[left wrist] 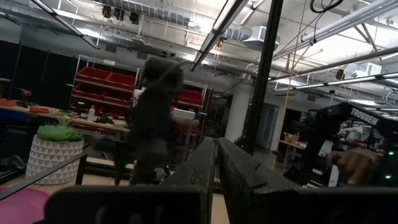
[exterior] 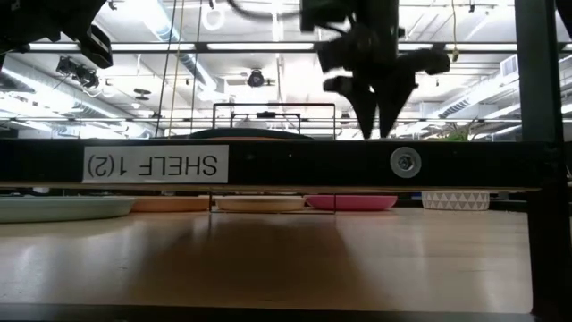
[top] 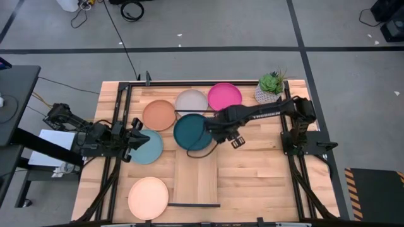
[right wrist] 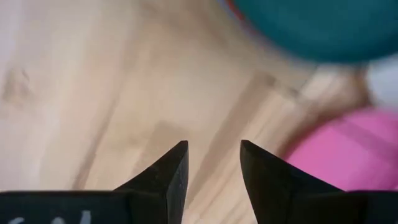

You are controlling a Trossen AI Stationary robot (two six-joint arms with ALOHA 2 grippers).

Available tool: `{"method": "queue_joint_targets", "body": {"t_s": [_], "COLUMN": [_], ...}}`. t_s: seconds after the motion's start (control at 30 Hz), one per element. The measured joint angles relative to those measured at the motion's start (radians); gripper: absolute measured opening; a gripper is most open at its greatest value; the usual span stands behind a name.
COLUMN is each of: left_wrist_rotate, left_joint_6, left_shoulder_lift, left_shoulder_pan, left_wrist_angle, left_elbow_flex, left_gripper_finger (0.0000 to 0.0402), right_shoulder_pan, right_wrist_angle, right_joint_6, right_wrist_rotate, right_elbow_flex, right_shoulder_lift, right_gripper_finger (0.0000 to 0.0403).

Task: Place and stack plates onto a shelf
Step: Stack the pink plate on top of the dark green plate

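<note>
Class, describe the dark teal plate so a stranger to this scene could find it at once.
Start at the long light-wood shelf running down the middle of the table. At its far end lies the dark teal plate. It is the darkest plate, and the only one on the shelf rather than the tabletop.

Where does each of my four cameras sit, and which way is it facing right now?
High: overhead, straight down on the shelf, both arms.
Low: table height, level under the shelf; right gripper hangs above.
Left wrist: looks level into the room past the shut left gripper.
Right wrist: looks down at wood past the open right gripper.
Shared: dark teal plate and magenta plate in high and right wrist.
</note>
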Motion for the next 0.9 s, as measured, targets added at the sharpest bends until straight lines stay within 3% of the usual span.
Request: {"method": "queue_joint_targets", "body": {"t_s": [0.23,0.63,0.77,0.9], "left_wrist_rotate": [0.0,0.0,0.0,0.0], "left_joint_6": [0.0,-0.001,-0.001,-0.001], "left_shoulder_lift": [0.0,0.0,0.0,0.0], "left_shoulder_pan": [0.0,0.0,0.0,0.0], "left_wrist_angle": [0.0,0.0,0.0,0.0], "left_elbow_flex": [0.0,0.0,0.0,0.0], "left_gripper_finger": [0.0027,0.0027,0.0027,0.0027], "right_shoulder_pan": [-0.036,-0.048,-0.107,-0.197], "right_wrist_angle": [0.093,0.642,0.8,0.85], "right_joint_6": [0.026,0.069,0.05,0.042], "right_wrist_rotate": [0.019,0.023,0.024,0.03], "right_elbow_flex": [-0.132,-0.545,-0.667,-0.738], "right_shoulder_lift": [-0.035,-0.3,-0.359,-0.375], "right_gripper_finger": [0.0138,0.0096,0.0096,0.0096]}}
